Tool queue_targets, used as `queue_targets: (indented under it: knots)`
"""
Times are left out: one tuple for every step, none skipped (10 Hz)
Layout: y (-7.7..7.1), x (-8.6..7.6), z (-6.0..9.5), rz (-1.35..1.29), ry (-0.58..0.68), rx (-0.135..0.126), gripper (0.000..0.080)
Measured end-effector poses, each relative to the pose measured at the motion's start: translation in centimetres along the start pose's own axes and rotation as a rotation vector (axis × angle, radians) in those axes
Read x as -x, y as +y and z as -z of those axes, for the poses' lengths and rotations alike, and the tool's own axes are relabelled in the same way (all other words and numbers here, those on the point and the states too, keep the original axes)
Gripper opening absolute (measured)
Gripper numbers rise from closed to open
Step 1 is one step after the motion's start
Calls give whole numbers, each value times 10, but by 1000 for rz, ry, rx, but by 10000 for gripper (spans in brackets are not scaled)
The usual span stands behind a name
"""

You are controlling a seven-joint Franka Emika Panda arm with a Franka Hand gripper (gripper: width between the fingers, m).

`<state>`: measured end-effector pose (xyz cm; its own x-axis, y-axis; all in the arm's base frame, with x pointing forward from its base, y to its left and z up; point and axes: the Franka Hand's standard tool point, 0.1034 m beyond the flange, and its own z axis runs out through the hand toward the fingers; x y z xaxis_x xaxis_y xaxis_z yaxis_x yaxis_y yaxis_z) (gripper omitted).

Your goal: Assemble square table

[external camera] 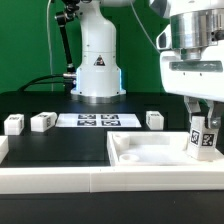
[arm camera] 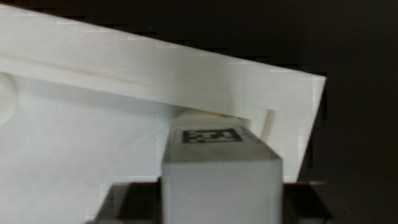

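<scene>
Holding one leg upright, our gripper has its fingers clamped on the leg's two sides, at the corner of the square tabletop on the exterior view's right. The slab lies just behind the long white border wall. The wrist view shows the leg's tagged face close by the slab's corner edge, but we cannot tell whether the leg's foot touches the slab, and the socket it should enter is hidden. To do this step well, we judge that we should keep the leg plumb, centre it over the corner seat before lowering, and descend slowly so a miss does not shove the slab. The three other legs wait near the marker board, well apart from our work.
</scene>
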<state>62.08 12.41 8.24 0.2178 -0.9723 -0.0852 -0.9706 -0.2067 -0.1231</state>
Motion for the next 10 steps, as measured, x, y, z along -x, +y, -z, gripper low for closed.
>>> queue_targets:
  knots:
    - [0, -1, 0, -57, -10, -4, 290]
    - [0, -2, 0, -66, -13, -5, 290]
    - [0, -1, 0, -68, -14, -5, 290]
    - [0, -1, 0, -54, -14, -5, 294]
    - [0, -1, 0, -7, -14, -5, 294]
    - [1, -3, 1, 72, -17, 14, 532]
    - [0, -1, 2, 149, -18, 35, 612]
    - [-1, 0, 2, 249, -18, 31, 612]
    - [-1, -1, 2, 346, -20, 31, 642]
    - [-1, -1, 2, 450, -22, 30, 647]
